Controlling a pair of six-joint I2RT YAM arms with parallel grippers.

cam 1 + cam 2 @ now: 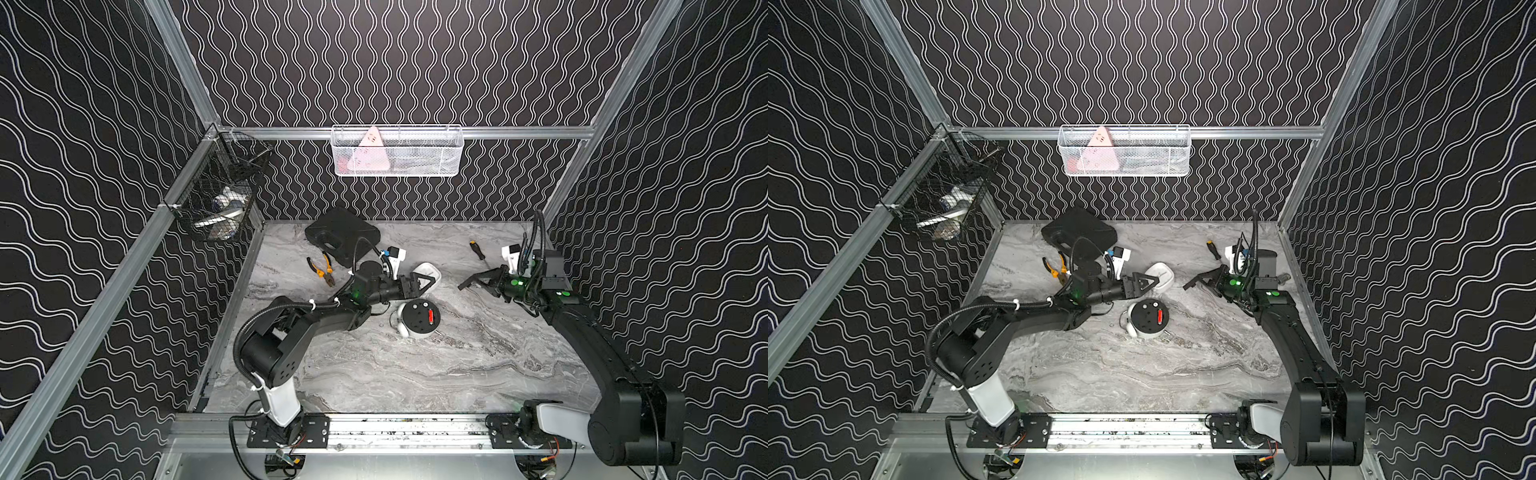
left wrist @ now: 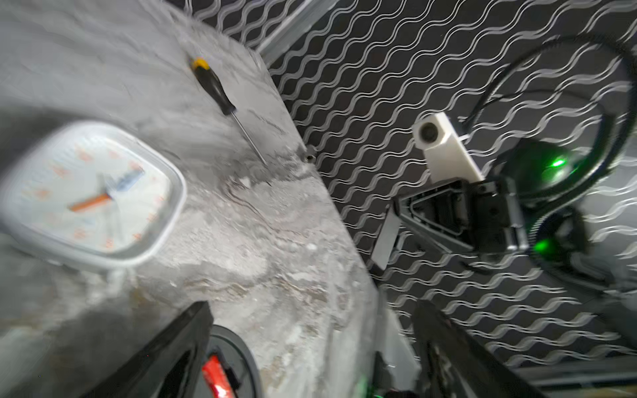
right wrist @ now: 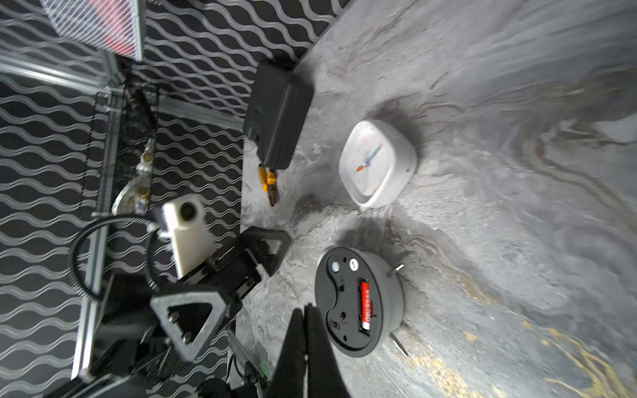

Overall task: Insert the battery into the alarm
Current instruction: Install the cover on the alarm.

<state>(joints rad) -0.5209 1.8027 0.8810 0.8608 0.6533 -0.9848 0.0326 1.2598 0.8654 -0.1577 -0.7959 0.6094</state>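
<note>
In both top views a round alarm clock with a black back (image 1: 419, 319) (image 1: 1147, 319) is seen lying face down near the middle of the grey marble-patterned tabletop (image 1: 374, 374). A red cylindrical battery (image 1: 431, 316) (image 1: 1160, 318) is seen lying in the slot in its back. The left gripper (image 1: 428, 284) (image 1: 1148, 284) hangs just beyond the alarm clock with its jaws apart and nothing between them, partly in front of a white square clock (image 1: 432, 272). The right gripper (image 1: 461, 286) is held well to the side, jaws together and empty. A black-handled screwdriver (image 1: 477, 250) and orange-handled pliers (image 1: 322, 270) lie untouched.

In the left wrist view, which is blurred, the spread black fingers (image 2: 165, 355) are shown with only a red edge of the battery (image 2: 215, 377) visible between them.

In the right wrist view the battery (image 3: 365, 306) is shown lengthwise inside the recess of the alarm clock (image 3: 344, 310), level with the back as far as can be told; the closed fingertips (image 3: 306, 330) are near its rim but apart from it.

The insertion is judged to be essentially done. Contact at the battery's ends cannot be confirmed, and no compartment cover is seen, so a final press or closing may remain.
</note>
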